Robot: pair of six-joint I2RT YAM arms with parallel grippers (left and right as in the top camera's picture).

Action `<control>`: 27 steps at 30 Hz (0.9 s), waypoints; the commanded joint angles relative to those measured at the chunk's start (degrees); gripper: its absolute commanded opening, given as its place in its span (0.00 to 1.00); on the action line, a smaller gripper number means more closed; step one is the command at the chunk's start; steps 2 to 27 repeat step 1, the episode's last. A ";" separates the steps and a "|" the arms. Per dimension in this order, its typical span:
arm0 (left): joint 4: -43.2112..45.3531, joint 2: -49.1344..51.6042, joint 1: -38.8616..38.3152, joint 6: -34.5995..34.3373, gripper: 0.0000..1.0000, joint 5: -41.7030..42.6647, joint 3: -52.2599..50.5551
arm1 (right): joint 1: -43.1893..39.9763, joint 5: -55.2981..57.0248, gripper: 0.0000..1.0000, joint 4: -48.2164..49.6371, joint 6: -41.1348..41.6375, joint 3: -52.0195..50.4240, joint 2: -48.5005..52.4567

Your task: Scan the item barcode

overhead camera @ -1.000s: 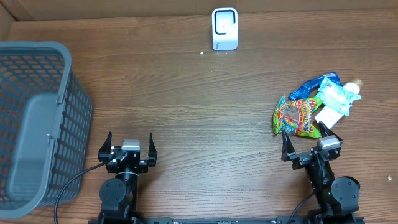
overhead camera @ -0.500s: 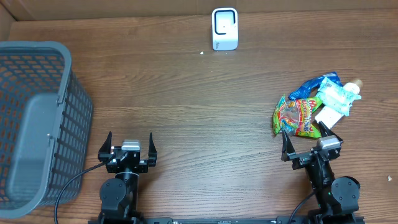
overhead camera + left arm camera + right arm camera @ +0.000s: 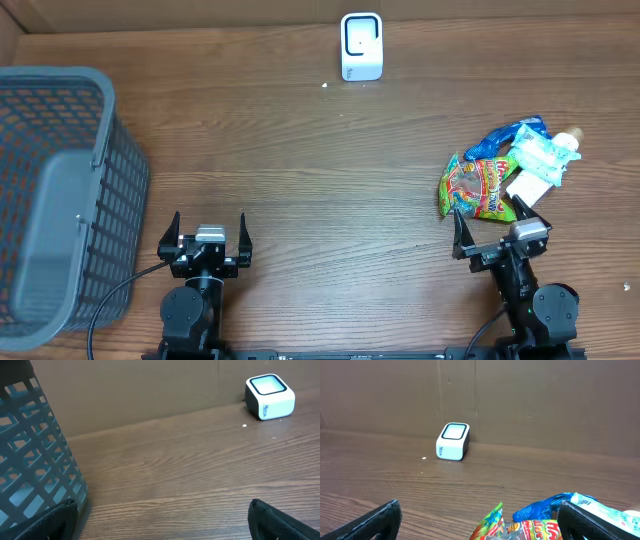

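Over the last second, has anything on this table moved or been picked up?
Nothing visibly changed. The left gripper and right gripper stay open and empty; the snack packets, white scanner and grey basket sit where they were.

You lose the grey plastic mesh basket [image 3: 122, 165] past the overhead view's 9 o'clock edge. At 3 o'clock, the crinkled blue packet [image 3: 500, 137] is partly covered by the pale green soft pack [image 3: 542, 152]. The right wrist view crops the colourful snack bag [image 3: 532, 530] at 6 o'clock, and its print is only partly readable.
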 commanded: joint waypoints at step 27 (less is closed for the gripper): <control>0.20 -0.70 0.33 0.66 1.00 0.70 -0.24 | 0.39 0.33 1.00 0.24 -0.20 -0.61 -0.57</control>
